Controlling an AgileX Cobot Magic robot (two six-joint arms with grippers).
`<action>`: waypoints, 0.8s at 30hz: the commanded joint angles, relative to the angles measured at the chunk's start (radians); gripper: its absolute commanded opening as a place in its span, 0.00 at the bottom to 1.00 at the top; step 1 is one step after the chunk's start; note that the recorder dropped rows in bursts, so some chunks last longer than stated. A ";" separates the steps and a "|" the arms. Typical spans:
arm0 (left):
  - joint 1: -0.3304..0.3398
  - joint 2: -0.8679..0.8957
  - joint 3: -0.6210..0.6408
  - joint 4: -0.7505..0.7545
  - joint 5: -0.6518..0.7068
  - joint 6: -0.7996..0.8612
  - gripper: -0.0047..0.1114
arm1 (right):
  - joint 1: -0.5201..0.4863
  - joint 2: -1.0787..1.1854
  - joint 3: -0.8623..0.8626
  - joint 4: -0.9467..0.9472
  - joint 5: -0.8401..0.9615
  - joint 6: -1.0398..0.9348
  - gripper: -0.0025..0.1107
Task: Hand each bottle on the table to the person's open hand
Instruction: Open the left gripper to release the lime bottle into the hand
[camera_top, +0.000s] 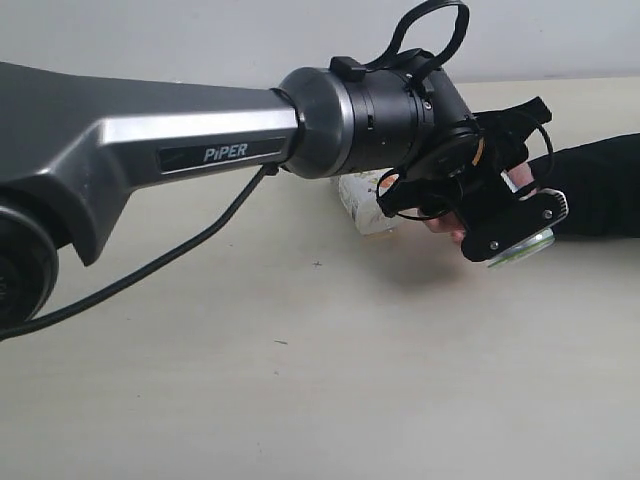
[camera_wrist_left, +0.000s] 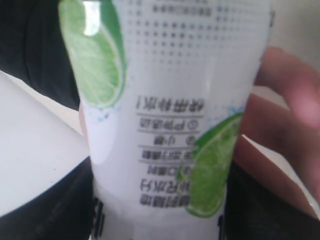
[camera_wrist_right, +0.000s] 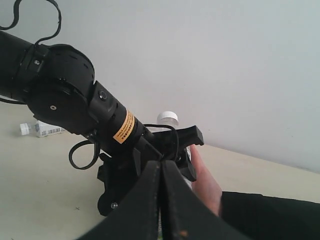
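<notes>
My left gripper (camera_top: 505, 205) is shut on the lime-print bottle (camera_top: 525, 248), holding it up off the table (camera_top: 300, 380) at the right. In the left wrist view that bottle (camera_wrist_left: 170, 100) fills the frame between my black fingers (camera_wrist_left: 45, 210). The person's open hand (camera_top: 443, 226) lies right against the bottle, its fingers (camera_wrist_left: 285, 130) beside the label, on an arm in a black sleeve (camera_top: 600, 185). The bottle's white cap (camera_wrist_right: 167, 118) shows above my left arm. My right gripper (camera_wrist_right: 161, 200) is shut and empty, a little way from the hand (camera_wrist_right: 205, 185).
A small white box (camera_top: 362, 200) sits on the table just behind my left arm. Another bottle with a white-blue label (camera_wrist_right: 42, 129) lies on its side farther off. My left arm (camera_top: 200, 140) spans the scene from the left.
</notes>
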 joint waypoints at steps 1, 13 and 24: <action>-0.004 0.000 -0.004 0.001 0.004 -0.010 0.40 | 0.003 -0.005 0.004 0.004 -0.008 -0.002 0.02; -0.005 -0.012 -0.004 0.001 -0.001 -0.042 0.67 | 0.003 -0.005 0.004 0.004 -0.008 -0.002 0.02; -0.018 -0.061 -0.004 0.008 0.007 -0.045 0.70 | 0.003 -0.005 0.004 0.004 -0.008 -0.002 0.02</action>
